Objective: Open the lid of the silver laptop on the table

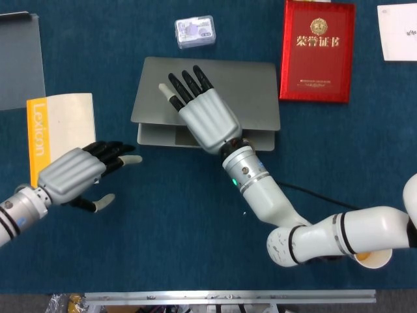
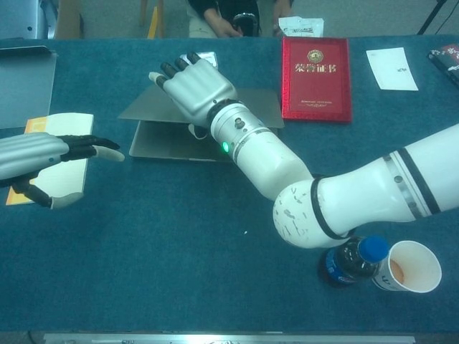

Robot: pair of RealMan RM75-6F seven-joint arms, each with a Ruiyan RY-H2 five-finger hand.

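Note:
The silver laptop (image 1: 251,91) lies mid-table with its lid (image 2: 262,107) raised a little off the base (image 2: 161,143). My right hand (image 1: 203,116) has its fingers flat on top of the lid at the front edge. In the chest view its thumb (image 2: 193,133) shows under the lid, so the hand (image 2: 193,84) grips the lid's front edge. My left hand (image 1: 81,175) hovers with fingers spread over the blue cloth, holding nothing. It (image 2: 43,158) sits just left of the laptop's front left corner, fingertips pointing at it.
A yellow and white booklet (image 1: 62,124) lies under and behind the left hand. A red certificate folder (image 1: 317,51) sits right of the laptop and a small card box (image 1: 195,31) behind it. A bottle (image 2: 348,261) and paper cup (image 2: 405,266) stand near my right forearm.

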